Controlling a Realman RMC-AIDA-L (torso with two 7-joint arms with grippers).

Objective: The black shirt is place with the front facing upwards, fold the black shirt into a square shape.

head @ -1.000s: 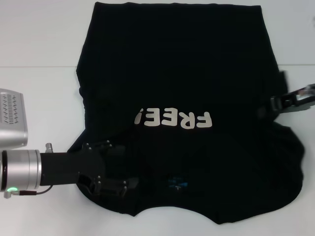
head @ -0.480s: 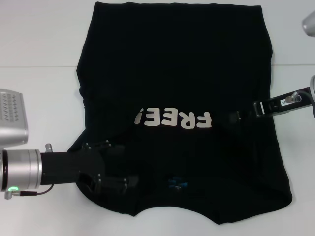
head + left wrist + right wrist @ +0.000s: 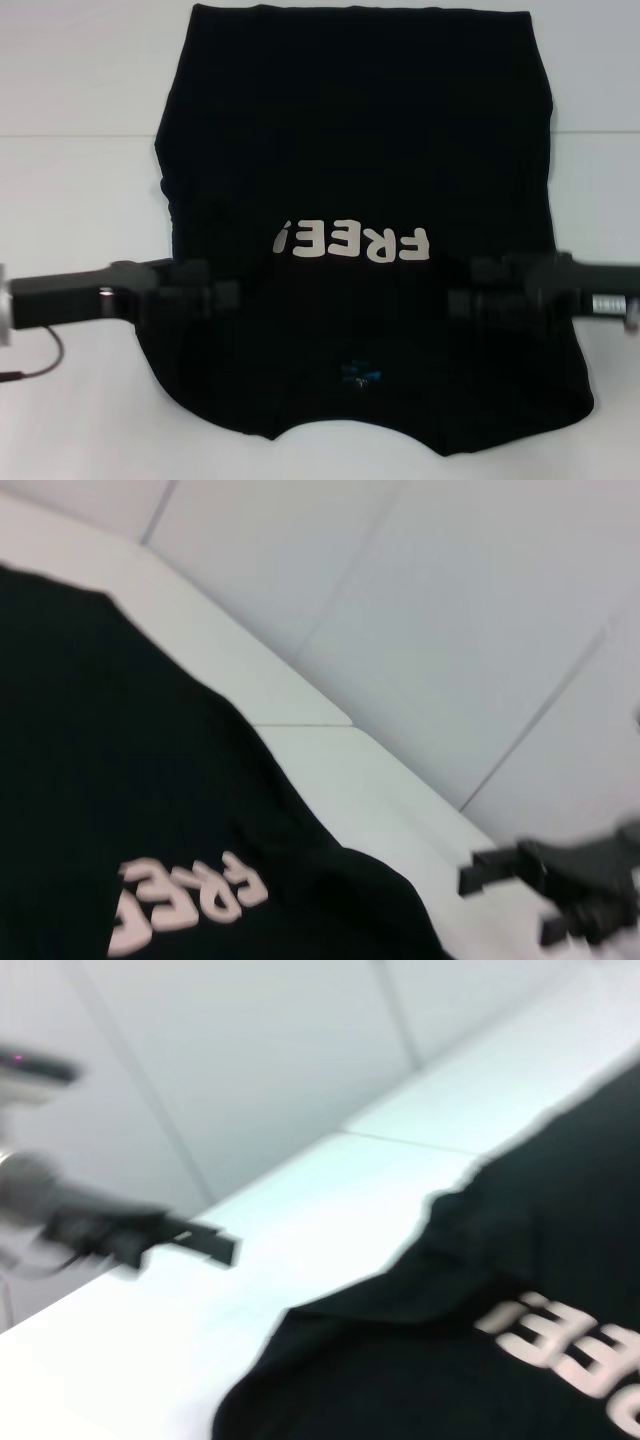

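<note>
One black shirt lies spread front-up on the white surface, its long axis running from the near edge to the far edge. The collar with the small blue neck label is at the near edge and the hem reaches the far edge. The cream letters "FREE!" read upside down from the head view, across the middle of the cloth. Both sleeves are folded in, so the sides run nearly straight, though the near part still bulges wider than the far part.

A second ago the right sleeve spread out toward the right edge; now it lies over the body of the shirt. The left hand, which had been low on the near-left shoulder, is now beside the letters at the shirt's left side. The right hand has come in from the right edge to the shirt's right side at the same level. Both hands are blurred, and whether their fingers are open or closed cannot be told. The left wrist view shows the right hand beyond the cloth; the right wrist view shows the left hand likewise.
</note>
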